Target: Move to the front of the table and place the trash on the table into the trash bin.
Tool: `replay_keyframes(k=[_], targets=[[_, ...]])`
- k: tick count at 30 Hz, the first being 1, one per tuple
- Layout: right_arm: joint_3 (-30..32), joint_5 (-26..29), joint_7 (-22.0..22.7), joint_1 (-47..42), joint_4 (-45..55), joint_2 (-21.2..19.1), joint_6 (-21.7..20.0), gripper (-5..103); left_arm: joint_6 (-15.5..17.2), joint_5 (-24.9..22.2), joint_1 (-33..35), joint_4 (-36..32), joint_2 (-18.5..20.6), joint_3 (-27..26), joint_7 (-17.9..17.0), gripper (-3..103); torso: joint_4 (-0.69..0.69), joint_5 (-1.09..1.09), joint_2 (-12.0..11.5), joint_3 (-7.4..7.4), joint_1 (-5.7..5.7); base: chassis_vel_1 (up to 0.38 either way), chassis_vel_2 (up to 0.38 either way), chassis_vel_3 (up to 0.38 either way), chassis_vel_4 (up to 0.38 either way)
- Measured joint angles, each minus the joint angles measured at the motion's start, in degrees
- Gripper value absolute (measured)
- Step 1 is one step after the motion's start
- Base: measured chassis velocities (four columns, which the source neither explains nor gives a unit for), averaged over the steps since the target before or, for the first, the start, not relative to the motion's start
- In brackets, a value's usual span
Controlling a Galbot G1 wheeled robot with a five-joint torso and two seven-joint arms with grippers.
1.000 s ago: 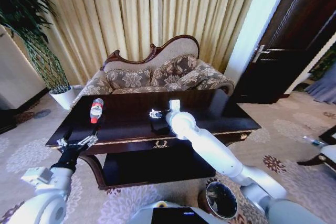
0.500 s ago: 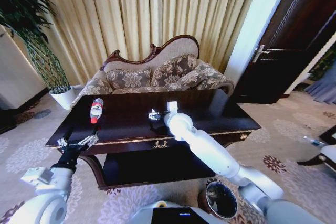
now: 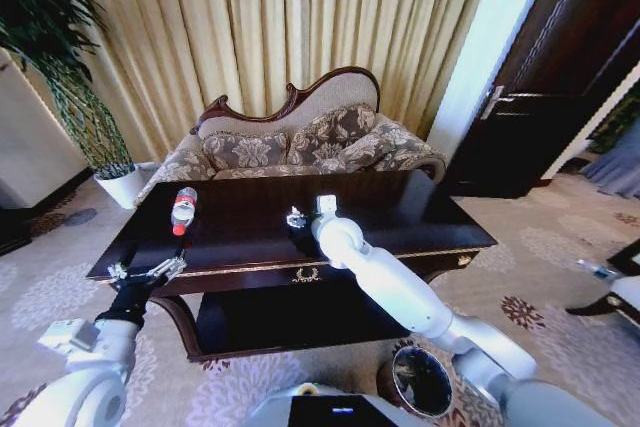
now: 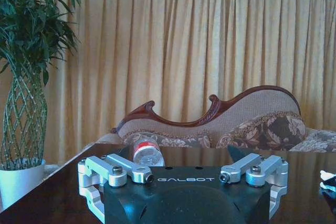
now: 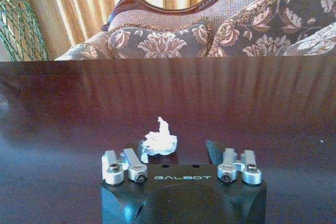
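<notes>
Here | right claw (image 5: 181,157) spread over table (image 5: 63,108) | white scrap (image 5: 159,141) between fingers, nearer one

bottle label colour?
Red, on the clear bottle lying on the table; clearest in the head view.

We see gold pleated curtains (image 3: 300,27) glowing with daylight behind a carved-back floral sofa (image 3: 300,142). A tall plant (image 3: 50,57) stands in a white pot (image 3: 122,185), a dark wooden door (image 3: 560,77) opposite, patterned carpet (image 3: 560,267) underfoot.
</notes>
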Motion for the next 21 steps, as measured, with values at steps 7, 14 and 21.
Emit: replay_keyframes(k=[7, 14, 21], targets=[[-0.1, -0.5, -0.3, -0.1, 0.1, -0.4, 0.3, 47, -0.1, 0.0, -0.1, 0.0, 0.1, 0.2, 0.0, 100, 0.00, 0.00, 0.0, 0.00, 0.00, 0.000, 0.000, 0.000, 0.000], [-0.2, -1.3, -0.7, -0.6, 0.3, -0.8, 0.8, 20, -0.4, 0.0, -0.1, 0.0, 0.1, 0.4, 0.0, 100, 0.00, 0.00, 0.0, 0.00, 0.00, 0.000, 0.000, 0.000, 0.000], [0.3, -1.4, -1.2, -1.0, 0.9, -1.1, 1.6, 1, -0.4, 0.0, -0.1, -0.1, 0.2, 0.5, 0.0, 100, 0.01, 0.00, 0.0, 0.01, 0.00, 0.000, 0.000, 0.000, 0.000]])
